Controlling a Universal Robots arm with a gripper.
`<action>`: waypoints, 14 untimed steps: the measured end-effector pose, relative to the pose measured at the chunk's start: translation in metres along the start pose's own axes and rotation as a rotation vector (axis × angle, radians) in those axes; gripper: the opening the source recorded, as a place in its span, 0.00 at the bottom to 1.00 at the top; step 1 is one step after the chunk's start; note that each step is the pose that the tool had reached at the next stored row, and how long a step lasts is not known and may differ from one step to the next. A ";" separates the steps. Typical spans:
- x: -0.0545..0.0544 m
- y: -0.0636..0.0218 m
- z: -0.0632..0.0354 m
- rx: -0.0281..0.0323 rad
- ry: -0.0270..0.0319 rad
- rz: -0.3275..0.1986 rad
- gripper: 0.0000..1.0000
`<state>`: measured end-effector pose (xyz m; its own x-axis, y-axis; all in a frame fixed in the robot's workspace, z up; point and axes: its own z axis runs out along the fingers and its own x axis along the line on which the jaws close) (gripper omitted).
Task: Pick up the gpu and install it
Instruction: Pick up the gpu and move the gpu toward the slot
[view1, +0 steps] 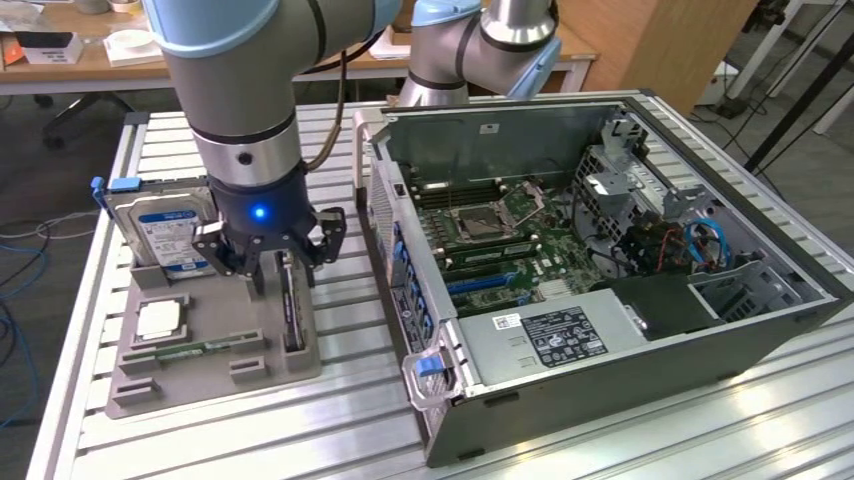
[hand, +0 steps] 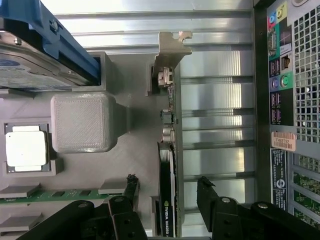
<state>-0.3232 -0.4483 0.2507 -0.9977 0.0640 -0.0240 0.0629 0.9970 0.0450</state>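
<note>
Your hand (view1: 271, 262): jaws spread wide and holding nothing, with one finger on either side of the gpu (view1: 291, 310) and a gap showing on both sides.
Gpu: stands on edge in a slot of the grey holder (view1: 200, 378).
Same holder: hard drive (view1: 167, 235), processor chip (view1: 158, 320), memory stick (view1: 200, 348).
On your slatted surface (view1: 334, 420), just beside the holder: the open computer case (view1: 601, 330).
</note>
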 end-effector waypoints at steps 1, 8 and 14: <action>0.000 0.0000 0.0003 0.0001 0.0001 0.000 0.59; 0.000 0.0000 0.0014 -0.0004 -0.0004 0.000 0.59; 0.000 -0.0003 0.0067 0.0000 0.0000 0.000 0.59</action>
<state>-0.3232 -0.4483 0.2439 -0.9977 0.0640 -0.0240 0.0629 0.9970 0.0450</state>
